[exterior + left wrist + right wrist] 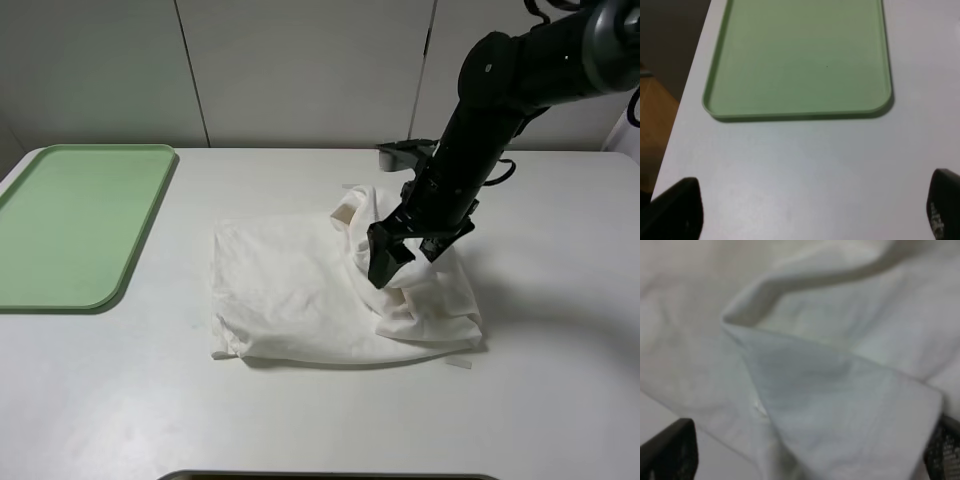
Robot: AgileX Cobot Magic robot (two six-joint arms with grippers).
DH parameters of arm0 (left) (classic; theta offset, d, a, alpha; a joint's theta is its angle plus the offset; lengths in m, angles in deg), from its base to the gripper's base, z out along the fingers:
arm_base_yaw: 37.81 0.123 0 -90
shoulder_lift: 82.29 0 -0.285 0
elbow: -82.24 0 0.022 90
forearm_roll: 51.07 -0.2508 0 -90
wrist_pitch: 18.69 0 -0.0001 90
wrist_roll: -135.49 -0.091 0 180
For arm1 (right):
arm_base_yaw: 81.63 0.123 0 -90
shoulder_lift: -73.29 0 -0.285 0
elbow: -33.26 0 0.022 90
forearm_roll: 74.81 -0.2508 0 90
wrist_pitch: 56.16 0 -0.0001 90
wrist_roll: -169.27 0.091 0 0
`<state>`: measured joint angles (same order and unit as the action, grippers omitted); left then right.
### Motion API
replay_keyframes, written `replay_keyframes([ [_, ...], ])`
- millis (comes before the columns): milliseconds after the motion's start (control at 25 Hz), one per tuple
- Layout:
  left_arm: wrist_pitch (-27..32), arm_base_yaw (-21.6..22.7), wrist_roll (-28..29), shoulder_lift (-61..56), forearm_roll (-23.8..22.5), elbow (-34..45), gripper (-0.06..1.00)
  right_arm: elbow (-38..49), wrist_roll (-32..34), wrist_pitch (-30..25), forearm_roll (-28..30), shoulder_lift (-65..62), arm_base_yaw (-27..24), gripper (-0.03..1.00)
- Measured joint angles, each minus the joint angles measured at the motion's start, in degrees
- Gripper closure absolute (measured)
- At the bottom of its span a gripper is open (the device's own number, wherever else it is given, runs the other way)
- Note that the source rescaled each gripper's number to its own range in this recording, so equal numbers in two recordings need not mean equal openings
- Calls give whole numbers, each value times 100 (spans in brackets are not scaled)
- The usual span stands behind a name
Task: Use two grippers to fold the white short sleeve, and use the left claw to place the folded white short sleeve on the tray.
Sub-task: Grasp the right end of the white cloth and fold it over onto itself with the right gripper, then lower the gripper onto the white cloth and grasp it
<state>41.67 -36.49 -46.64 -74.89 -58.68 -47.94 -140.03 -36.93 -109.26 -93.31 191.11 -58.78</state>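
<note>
Hovering over the one white short sleeve (290,300), right gripper (405,258) spreads its fingers; left gripper (810,210), near the one tray (800,60), equally spread, empty.

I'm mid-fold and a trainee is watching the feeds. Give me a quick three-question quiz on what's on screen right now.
1. True or false: the white short sleeve lies on the tray.
2. Fill in: the left gripper, over bare table by the tray's short end, has its jaws ____.
3. Which is over the cloth? A) left gripper B) right gripper C) both
Key: 1 false; 2 open; 3 B.
</note>
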Motion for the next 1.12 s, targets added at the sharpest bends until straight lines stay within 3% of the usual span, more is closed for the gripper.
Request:
replay_keyframes([
  [280, -2, 0, 0, 0, 0, 0, 6, 140, -16, -29, -520, 66, 137, -1],
  [360, -2, 0, 0, 0, 0, 0, 6, 140, 26, -172, -1119, 66, 354, -1],
  [400, -2, 0, 0, 0, -1, 0, 6, 140, 26, -172, -1119, 66, 354, -1],
  [480, -2, 0, 0, 0, -7, 0, 6, 140, 36, -376, -1977, 66, 681, -1],
  [680, -2, 0, 0, 0, -12, 0, 6, 140, 36, -514, -2520, 66, 814, -1],
  [760, -12, 0, 0, 0, -65, 0, 6, 140, 36, -463, -2380, 41, 809, -1],
  [1000, -23, 0, 17, 0, -79, 0, 6, 140, 36, 234, -1123, -560, 788, -1],
  [1080, -23, 0, 21, 0, -79, 0, 6, 140, 36, 331, -1002, -652, 768, -1],
  [1120, -23, 0, 21, 0, -79, 0, 6, 140, 60, 622, -410, -1135, 621, -1],
])
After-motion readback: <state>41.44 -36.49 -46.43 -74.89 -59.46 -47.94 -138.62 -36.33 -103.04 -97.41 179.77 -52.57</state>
